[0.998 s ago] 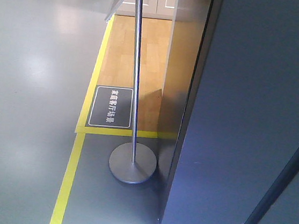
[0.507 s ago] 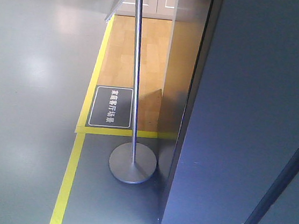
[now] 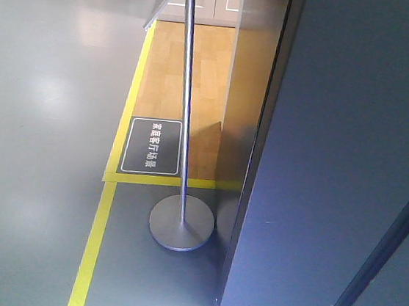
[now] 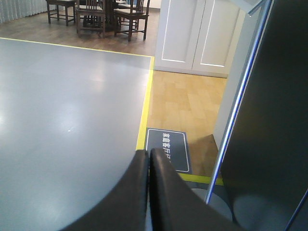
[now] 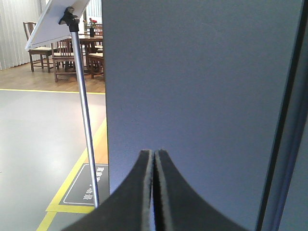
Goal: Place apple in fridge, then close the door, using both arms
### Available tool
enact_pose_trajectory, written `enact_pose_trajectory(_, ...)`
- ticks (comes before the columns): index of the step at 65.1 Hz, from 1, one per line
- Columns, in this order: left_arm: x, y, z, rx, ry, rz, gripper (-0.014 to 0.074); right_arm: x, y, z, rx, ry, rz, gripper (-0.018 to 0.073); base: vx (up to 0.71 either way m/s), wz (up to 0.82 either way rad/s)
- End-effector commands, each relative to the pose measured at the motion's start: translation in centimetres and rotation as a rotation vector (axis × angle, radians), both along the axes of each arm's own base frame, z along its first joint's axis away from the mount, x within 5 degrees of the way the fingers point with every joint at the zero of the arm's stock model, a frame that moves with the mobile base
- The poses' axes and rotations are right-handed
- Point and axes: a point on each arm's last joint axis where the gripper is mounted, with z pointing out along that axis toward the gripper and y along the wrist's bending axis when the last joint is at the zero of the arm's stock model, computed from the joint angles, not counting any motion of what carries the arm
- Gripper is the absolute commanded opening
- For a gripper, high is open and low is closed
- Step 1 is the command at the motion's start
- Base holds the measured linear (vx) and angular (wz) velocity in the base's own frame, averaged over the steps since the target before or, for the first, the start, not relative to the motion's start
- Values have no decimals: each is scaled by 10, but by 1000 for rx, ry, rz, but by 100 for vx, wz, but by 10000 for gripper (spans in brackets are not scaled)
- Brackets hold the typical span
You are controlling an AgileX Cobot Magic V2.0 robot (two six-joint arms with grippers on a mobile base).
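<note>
A tall dark grey fridge [image 3: 339, 139] fills the right of the front view, showing only its outside. A dark seam [image 3: 386, 247] parts it from a second grey panel at the lower right; I cannot tell which panel is the door. The apple is out of view. My left gripper [image 4: 148, 151] is shut and empty, pointing over the floor beside the fridge's [image 4: 279, 120] dark face. My right gripper [image 5: 154, 151] is shut and empty, pointing straight at the fridge's [image 5: 202, 86] grey face.
A sign stand with a metal pole [image 3: 186, 107] and a round base [image 3: 181, 223] stands just left of the fridge. A dark floor plate [image 3: 152, 146] lies inside yellow tape lines [image 3: 91, 251]. White cupboards [image 4: 197, 36] and wooden chairs [image 4: 130, 17] stand farther back.
</note>
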Motion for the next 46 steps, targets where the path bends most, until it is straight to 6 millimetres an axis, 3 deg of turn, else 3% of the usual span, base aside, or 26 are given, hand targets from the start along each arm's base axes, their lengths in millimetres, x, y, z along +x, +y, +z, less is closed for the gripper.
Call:
enact_pose_trajectory(1, 1, -1, -3, -11, -57, -8, -8, -1, 0, 3, -4, -84, 2, -4, 0, 0)
enact_pose_trajectory(46, 1, -1, -3, -11, -57, -8, -8, -1, 0, 3, -18, -85, 1, -4, 0, 0)
